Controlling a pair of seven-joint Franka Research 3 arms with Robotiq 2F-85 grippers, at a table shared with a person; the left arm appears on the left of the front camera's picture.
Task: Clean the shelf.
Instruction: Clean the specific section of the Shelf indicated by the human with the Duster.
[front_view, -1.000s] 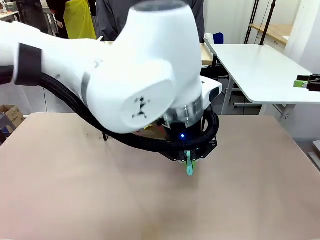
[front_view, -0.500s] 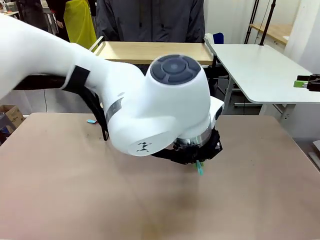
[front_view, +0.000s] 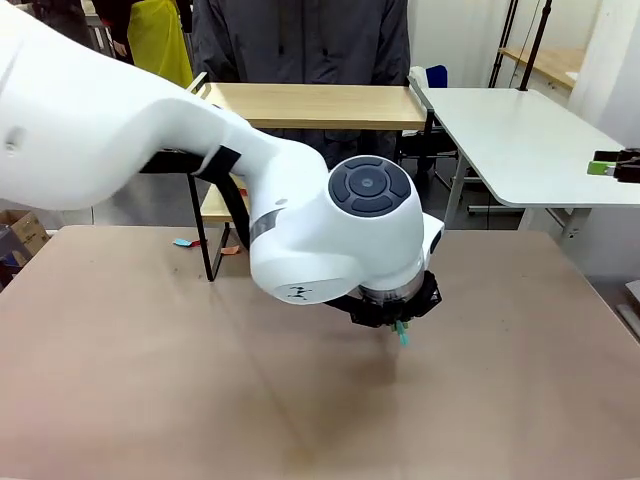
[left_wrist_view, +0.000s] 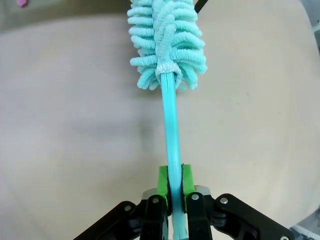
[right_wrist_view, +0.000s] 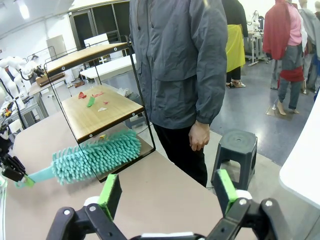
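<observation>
**Front view.** Shows the shelf (front_view: 310, 105) standing at the far edge of the desk (front_view: 140, 390), with a person (front_view: 300, 40) right behind it. Puts the left hand (front_view: 400, 322) low over the desk, in front of the shelf and toward its right end, tucked under the bulky white left arm (front_view: 330, 230). Leaves a bit of the teal duster (front_view: 403, 337) poking out below. Catches two small scraps (front_view: 183, 242) on the desk by the shelf's left front leg.

**Left wrist view.** Shows the left hand (left_wrist_view: 174, 180) clenched on the duster (left_wrist_view: 170, 125), green pads pressed to both sides of the thin stem, fluffy head out ahead over bare desk (left_wrist_view: 75, 125).

**Right wrist view.** Shows the right hand (right_wrist_view: 167, 192) released, fingers (right_wrist_view: 110, 192) spread wide with nothing between. Takes in the shelf (right_wrist_view: 95, 107) from its end, coloured bits (right_wrist_view: 92, 100) lying on the lower board, the person (right_wrist_view: 180, 60) just beside. Sets the duster (right_wrist_view: 95, 155) head across the shelf's frame below that board; cannot tell whether touching. Finds the left hand (right_wrist_view: 20, 179) at the stem's other end, away from the shelf.
</observation>
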